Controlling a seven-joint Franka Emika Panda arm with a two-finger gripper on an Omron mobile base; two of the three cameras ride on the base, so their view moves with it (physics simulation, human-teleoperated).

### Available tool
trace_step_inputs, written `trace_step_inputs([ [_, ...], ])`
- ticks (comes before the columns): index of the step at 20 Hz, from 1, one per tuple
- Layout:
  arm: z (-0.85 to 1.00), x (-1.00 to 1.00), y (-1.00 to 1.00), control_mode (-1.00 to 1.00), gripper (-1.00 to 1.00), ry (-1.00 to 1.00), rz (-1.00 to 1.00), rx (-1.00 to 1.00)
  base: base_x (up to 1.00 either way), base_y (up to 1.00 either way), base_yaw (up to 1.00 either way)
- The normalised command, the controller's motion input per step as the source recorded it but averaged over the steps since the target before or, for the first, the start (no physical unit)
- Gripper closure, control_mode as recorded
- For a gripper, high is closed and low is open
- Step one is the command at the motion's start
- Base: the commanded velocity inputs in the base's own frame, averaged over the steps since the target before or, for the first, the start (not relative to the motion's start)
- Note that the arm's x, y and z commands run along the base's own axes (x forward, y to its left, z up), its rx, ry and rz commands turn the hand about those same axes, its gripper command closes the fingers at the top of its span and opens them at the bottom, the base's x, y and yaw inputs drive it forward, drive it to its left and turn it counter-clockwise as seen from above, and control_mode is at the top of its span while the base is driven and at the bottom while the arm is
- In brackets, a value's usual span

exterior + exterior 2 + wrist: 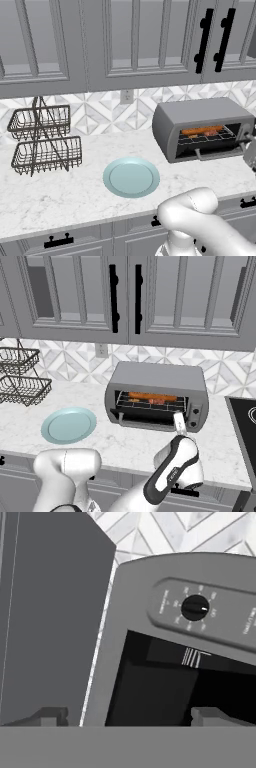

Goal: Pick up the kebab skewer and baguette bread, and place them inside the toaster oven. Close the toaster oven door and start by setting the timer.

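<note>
Sitting on the worktop (125, 441), the oven (156, 396) has baguette (150, 396) and skewer (159, 401) on its rack, door (150, 424) apparently still down. The spread gripper (179, 422) near the dial (194, 607) risks turning it prematurely, or catching the door's edge.

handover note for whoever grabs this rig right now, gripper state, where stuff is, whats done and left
Gripper: open, holding nothing, close in front of the large grey metal toaster oven, near its control strip.
Orange-brown baguette bread and the reddish-chunked kebab skewer: both on the wire rack inside the oven.
Round pale blue plate: bare, on the counter left of the oven.
Done: both foods loaded.
Left: the oven door looks still folded down, so close it, then turn the dark round timer knob.
</note>
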Motion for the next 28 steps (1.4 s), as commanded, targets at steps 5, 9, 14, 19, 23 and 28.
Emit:
trace_step_inputs([
  [5,0.34,0.19,0.15,-1.0,-1.0,0.0,-0.19,0.07,0.0,0.0,0.0],
  [9,0.34,0.21,0.09,-1.0,-1.0,0.0,-0.16,0.12,0.0,0.0,0.0],
  [14,0.07,0.09,0.38,-1.0,-1.0,0.13,0.03,0.17,0.0,0.0,0.0],
  [19,0.0,0.34,0.36,-1.0,-1.0,0.15,0.2,0.24,0.0,0.0,0.0],
  [23,0.03,0.72,0.1,-1.0,-1.0,-0.01,0.31,0.25,0.0,0.0,0.0],
  [28,0.01,0.33,0.05,-1.0,-1.0,0.0,0.18,0.2,0.0,0.0,0.0],
])
